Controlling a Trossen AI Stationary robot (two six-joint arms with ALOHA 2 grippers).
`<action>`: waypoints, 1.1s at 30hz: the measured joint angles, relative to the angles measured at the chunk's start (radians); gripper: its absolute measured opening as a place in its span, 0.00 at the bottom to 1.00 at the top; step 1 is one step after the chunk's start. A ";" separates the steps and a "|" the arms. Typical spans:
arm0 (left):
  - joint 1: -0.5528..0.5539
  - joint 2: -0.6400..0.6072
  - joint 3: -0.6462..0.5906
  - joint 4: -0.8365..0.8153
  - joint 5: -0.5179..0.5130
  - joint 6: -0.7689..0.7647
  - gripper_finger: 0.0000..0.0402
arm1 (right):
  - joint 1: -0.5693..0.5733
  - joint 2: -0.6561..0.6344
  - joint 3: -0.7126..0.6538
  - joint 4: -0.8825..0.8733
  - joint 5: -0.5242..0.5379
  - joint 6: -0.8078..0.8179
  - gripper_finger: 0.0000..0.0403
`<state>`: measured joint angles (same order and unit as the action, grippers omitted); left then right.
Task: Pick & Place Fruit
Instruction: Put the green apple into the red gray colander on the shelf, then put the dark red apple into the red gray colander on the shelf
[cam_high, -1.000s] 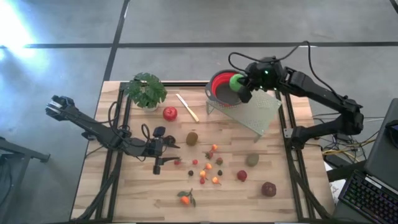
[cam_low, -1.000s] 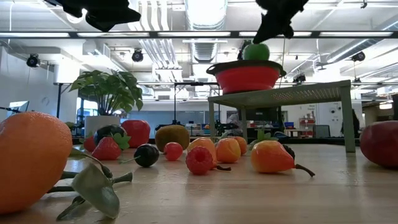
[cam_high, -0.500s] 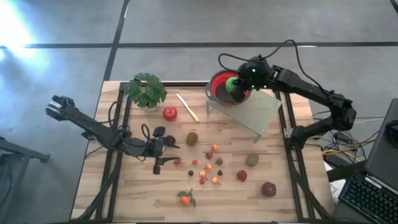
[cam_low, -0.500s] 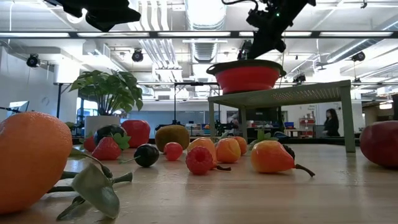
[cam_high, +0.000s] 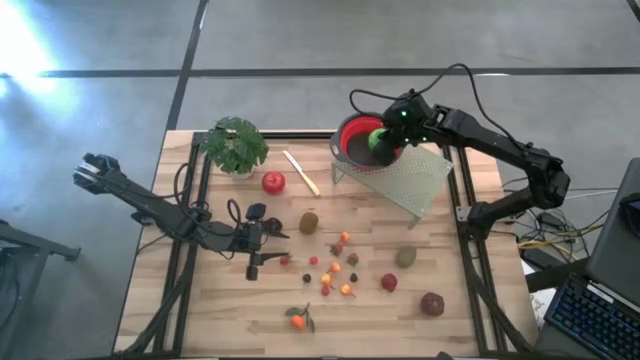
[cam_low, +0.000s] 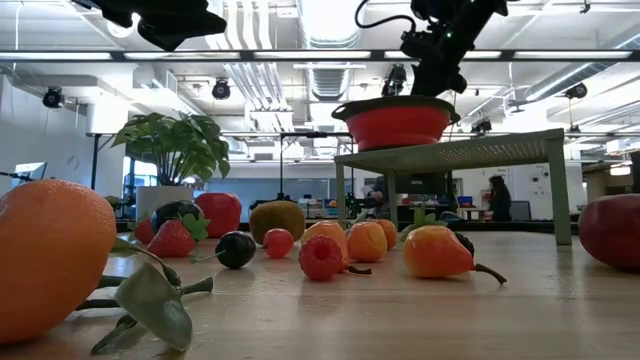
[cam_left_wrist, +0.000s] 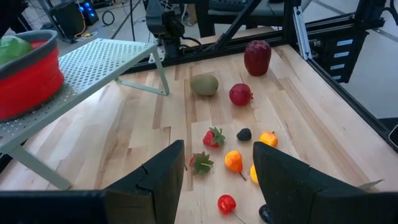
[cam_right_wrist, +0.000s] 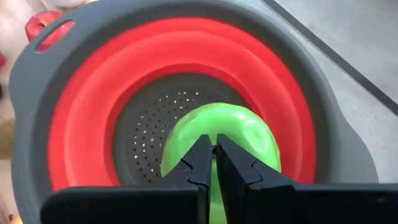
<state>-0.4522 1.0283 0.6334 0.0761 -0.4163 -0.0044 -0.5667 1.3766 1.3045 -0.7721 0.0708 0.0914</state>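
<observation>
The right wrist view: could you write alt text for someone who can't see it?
A green apple sits inside a red colander with a grey rim and perforated base. The right gripper hangs just above the apple with its dark jaws shut.

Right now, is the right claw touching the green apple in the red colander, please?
Touching: the right wrist view shows the right claw, shut, pinching the stem atop the green apple, low inside the red colander.

Right gripper (cam_right_wrist: 214, 163) pinched closed (left gripper (cam_left_wrist: 217, 180) parted, idle).
</observation>
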 joint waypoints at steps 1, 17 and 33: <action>0.000 0.000 0.000 0.000 0.000 0.000 0.49 | 0.000 0.000 0.000 -0.003 0.000 0.000 0.03; 0.000 0.000 0.000 -0.001 0.000 0.000 0.49 | -0.004 0.002 -0.001 -0.007 0.011 0.002 0.15; 0.000 0.000 0.000 -0.005 0.000 0.000 0.49 | 0.036 -0.060 0.065 -0.004 0.082 -0.043 0.34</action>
<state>-0.4522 1.0279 0.6334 0.0711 -0.4163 -0.0041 -0.5306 1.3161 1.3696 -0.7756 0.1531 0.0484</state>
